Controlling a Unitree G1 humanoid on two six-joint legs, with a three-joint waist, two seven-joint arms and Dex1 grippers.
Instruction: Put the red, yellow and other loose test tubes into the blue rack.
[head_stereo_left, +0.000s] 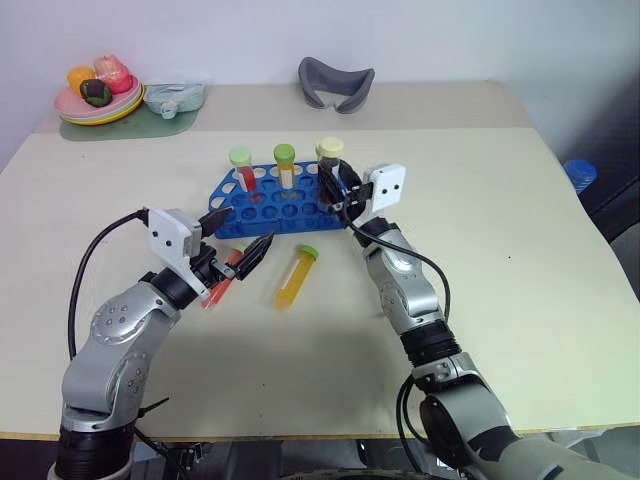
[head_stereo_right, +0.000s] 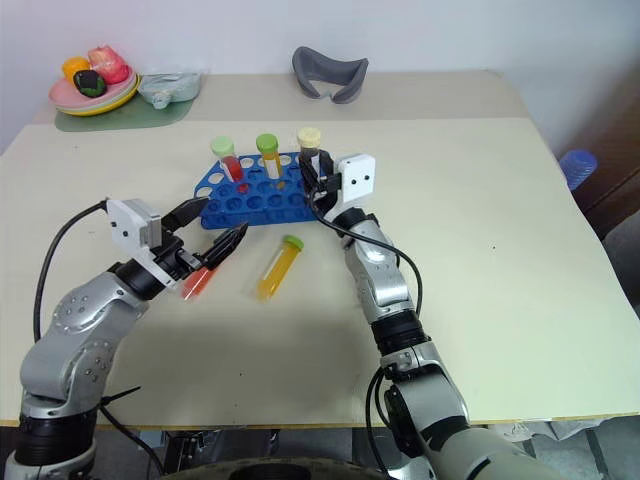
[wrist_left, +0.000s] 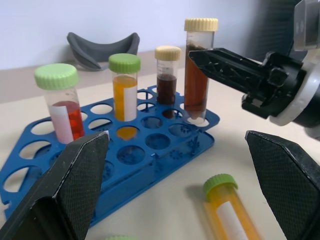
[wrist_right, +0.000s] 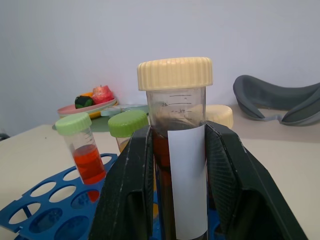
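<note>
My right tool (head_stereo_left: 338, 180) is clamped on the cream-capped clear plastic tube of dark brown liquid (wrist_left: 197, 70), which is held upright over a corner hole of the blue plastic rack (head_stereo_left: 270, 205); I judge this the seating step. Next I would let go only once it sits square, then back away without knocking the neighbouring tubes. My left tool (head_stereo_left: 240, 255) gapes wide just above the loose red tube (head_stereo_left: 222, 280) lying on the bench (head_stereo_left: 520, 230). The green-capped yellow tube (head_stereo_left: 296, 276) lies beside it, near the rack.
</note>
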